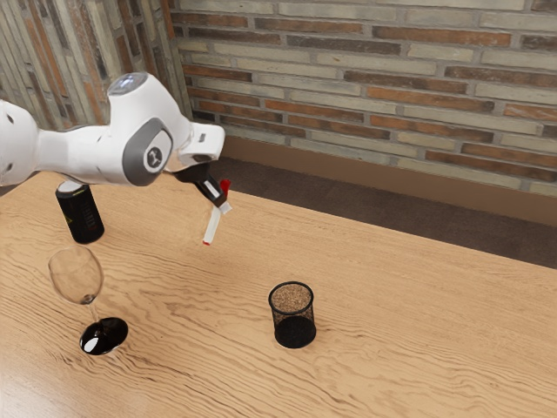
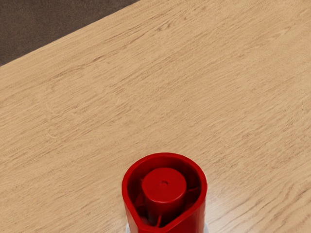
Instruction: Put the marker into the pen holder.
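one gripped marker point(image 1: 213, 224), one pen holder point(image 1: 294, 329), one glass point(image 1: 77, 277), one can point(image 1: 81, 214)

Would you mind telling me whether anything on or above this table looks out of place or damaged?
Nothing stands out: the wine glass, black can and mesh pen holder all stand upright, and the marker is held, tilted, in the tool.

White marker point(image 1: 212, 226), red cap point(image 2: 164, 187)

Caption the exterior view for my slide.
Robot hand holds a red-capped marker above a wooden table with mesh pen holder, wine glass and black can.
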